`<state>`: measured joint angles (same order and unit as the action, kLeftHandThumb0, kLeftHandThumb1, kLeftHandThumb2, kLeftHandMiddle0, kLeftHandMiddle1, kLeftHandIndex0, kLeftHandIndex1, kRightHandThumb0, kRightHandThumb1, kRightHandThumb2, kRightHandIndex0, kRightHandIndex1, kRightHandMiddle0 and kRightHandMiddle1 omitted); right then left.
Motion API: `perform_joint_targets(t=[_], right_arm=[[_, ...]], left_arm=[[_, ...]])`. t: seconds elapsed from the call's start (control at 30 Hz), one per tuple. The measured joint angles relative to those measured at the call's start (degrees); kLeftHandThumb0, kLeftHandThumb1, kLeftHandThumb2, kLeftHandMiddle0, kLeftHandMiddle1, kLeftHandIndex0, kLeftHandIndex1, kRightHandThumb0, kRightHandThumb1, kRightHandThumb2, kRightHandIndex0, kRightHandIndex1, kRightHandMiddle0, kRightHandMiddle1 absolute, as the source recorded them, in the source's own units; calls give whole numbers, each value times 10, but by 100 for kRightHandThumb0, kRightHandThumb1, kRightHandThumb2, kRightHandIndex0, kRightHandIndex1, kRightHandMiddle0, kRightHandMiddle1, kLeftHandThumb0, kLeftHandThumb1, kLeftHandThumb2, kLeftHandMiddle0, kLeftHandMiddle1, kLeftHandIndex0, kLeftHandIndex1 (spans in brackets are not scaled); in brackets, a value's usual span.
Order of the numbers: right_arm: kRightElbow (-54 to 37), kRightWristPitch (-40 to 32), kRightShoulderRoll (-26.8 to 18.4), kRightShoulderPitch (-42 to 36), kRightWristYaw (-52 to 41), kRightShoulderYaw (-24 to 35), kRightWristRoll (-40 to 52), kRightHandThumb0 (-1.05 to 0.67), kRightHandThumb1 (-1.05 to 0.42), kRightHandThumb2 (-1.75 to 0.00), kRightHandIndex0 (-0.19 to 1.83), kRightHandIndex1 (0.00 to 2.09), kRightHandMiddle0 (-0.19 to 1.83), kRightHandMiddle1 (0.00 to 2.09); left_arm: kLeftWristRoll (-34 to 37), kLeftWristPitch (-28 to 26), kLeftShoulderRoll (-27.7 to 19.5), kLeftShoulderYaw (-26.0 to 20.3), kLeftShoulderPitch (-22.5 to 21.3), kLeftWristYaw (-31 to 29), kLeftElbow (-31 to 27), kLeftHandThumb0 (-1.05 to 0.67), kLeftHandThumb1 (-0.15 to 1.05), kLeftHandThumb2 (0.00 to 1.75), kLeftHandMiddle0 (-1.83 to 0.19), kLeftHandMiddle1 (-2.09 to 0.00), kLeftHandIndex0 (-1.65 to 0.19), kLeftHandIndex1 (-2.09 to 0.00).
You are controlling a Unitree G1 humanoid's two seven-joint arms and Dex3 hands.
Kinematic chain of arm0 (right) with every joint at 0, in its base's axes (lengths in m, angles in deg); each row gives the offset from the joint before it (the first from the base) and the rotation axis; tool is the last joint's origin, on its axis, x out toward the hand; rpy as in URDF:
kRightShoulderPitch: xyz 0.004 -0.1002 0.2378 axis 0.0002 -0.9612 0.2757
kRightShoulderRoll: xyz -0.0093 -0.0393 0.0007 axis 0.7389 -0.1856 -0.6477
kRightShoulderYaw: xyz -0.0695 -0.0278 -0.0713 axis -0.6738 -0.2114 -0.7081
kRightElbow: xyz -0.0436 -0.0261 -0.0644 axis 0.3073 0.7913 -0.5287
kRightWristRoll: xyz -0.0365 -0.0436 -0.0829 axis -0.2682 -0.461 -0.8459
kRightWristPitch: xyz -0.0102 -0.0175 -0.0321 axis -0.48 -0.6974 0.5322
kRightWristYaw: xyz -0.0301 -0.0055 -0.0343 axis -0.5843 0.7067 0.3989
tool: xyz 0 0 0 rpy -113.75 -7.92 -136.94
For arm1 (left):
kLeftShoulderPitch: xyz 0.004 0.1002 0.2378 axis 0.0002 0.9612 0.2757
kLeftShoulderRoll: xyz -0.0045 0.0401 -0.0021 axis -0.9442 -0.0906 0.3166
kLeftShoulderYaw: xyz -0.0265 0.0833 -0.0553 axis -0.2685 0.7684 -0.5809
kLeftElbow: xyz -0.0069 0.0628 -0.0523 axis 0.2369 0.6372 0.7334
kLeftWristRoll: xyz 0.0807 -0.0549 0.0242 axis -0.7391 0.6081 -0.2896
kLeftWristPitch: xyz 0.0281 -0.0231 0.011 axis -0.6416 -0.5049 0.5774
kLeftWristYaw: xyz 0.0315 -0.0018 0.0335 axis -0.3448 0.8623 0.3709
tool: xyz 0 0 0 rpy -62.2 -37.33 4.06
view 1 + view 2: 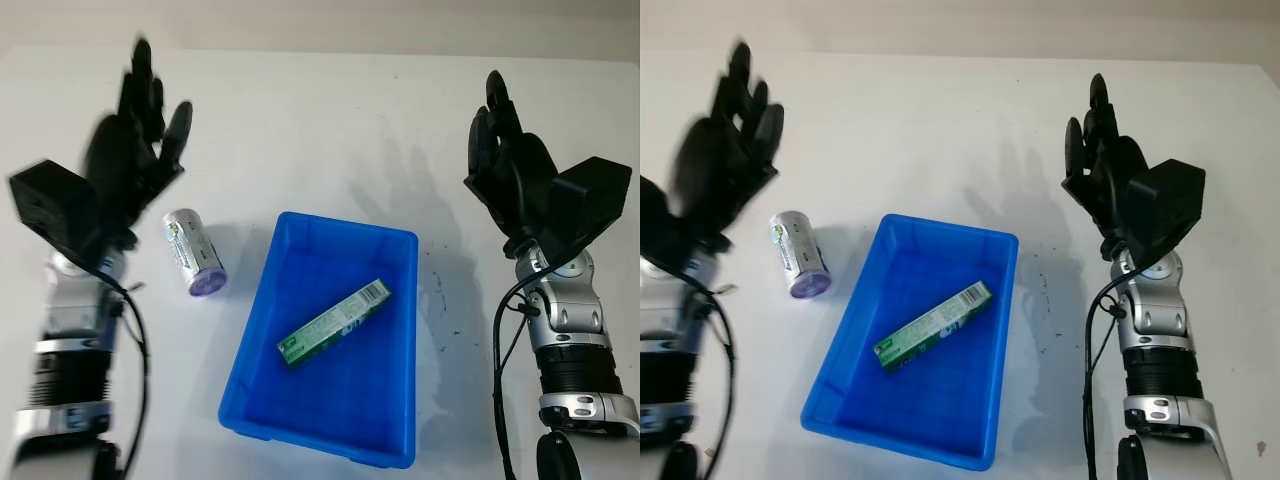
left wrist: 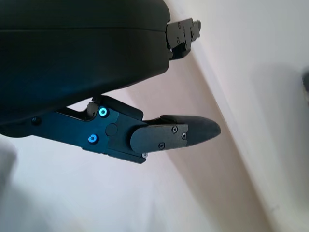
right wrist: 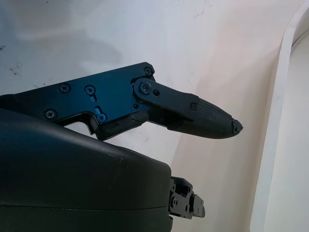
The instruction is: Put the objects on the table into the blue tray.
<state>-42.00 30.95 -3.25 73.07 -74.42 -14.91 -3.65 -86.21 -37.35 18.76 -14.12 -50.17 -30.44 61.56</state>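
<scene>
the blue rectangular plastic tray (image 1: 405, 300) sits on the white table (image 1: 320, 110) between the two black hands, nearer the robot than either of them. inside it a long green and white cardboard box (image 1: 334, 323) lies flat on the tray floor, slanted, with its far end pointing toward the right hand's side and its near end toward the left hand's side.

a short white cylindrical container with a purple end (image 1: 193, 252) lies on its side on the table outside the tray, just inward of the left hand and a little nearer the robot than its fingers, close to the tray's wall but apart from it. its purple end faces the robot.

the left hand (image 1: 135, 140) is raised above the table beyond the container, open, holding nothing, fingers pointing away from the robot. the right hand (image 1: 510, 160) is raised on the far side of the tray, well apart from it, open and holding nothing too.
</scene>
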Motion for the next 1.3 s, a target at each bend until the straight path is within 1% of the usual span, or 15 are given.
perform_joint_targets(t=[0.13,0.23,0.3,0.37,0.47,0.57,0.6,0.67,0.77,0.83,0.9,1.0,1.1,1.2,1.3], right_arm=[[-13,-8,1,-5,1,0,0,-68,-105,-76,-19,0,-19,0],[-18,-18,2,-10,1,0,1,-66,-105,-78,-19,0,-19,0],[-18,-19,5,-12,2,-1,1,-66,-105,-79,-19,0,-19,0],[-19,-19,10,-12,2,-2,0,-66,-105,-79,-19,0,-19,0],[-19,-19,11,-12,1,-2,0,-66,-105,-79,-19,0,-19,0],[-19,-19,11,-12,0,-2,1,-67,-105,-78,-19,0,-19,0],[-19,-19,11,-12,0,-2,1,-67,-105,-78,-19,0,-19,0],[-19,-20,13,-12,-2,-2,2,-67,-105,-79,-19,0,-19,0],[-16,-20,13,-12,-5,-2,2,-67,-105,-80,-19,0,-19,0],[-10,-19,14,-12,-10,-2,4,-65,-105,-81,-19,0,-19,0],[-4,-18,14,-11,-13,-2,6,-65,-105,-81,-19,0,-19,0],[-1,-13,14,-11,-14,-1,8,-66,-105,-80,-19,0,-19,0],[3,-12,15,-11,-14,0,11,-66,-105,-80,-19,0,-19,0],[7,-13,16,-11,-14,0,11,-67,-105,-79,-19,0,-19,0],[7,-13,16,-11,-15,0,11,-66,-105,-79,-19,0,-19,0]], left_arm=[[-30,-44,-77,4,-10,-55,-56,-63,100,7,11,-6,7,-7],[-57,-46,-125,8,-10,-87,-71,-58,93,4,2,-9,4,-7],[-87,3,-156,19,-10,-104,-66,-54,91,4,4,-6,6,-6],[-141,86,-194,36,-11,-98,-47,-54,87,3,5,-6,4,-7],[-299,255,-254,77,-25,-4,23,-57,88,5,10,-4,7,-5],[-482,360,-310,139,-67,107,88,-53,90,6,7,-6,7,-5],[-541,388,-327,166,-89,147,112,-52,91,6,5,-7,4,-7],[-626,425,-350,209,-130,211,160,-52,93,7,2,-7,-1,-9],[-707,455,-360,259,-177,297,207,-51,98,8,-3,-8,-5,-9],[-745,472,-362,289,-196,351,233,-46,103,8,-5,-7,-6,-8],[-776,488,-362,318,-207,398,250,-43,104,7,-8,-8,-10,-9],[-820,495,-362,357,-216,463,265,-27,105,17,-7,-6,-9,-7],[-824,511,-362,377,-223,467,274,-23,105,18,-4,-5,-6,-5],[-803,523,-362,380,-224,456,283,-24,105,10,-6,-6,-7,-6],[-784,531,-360,382,-224,458,292,-34,99,6,-8,-6,-10,-7]])
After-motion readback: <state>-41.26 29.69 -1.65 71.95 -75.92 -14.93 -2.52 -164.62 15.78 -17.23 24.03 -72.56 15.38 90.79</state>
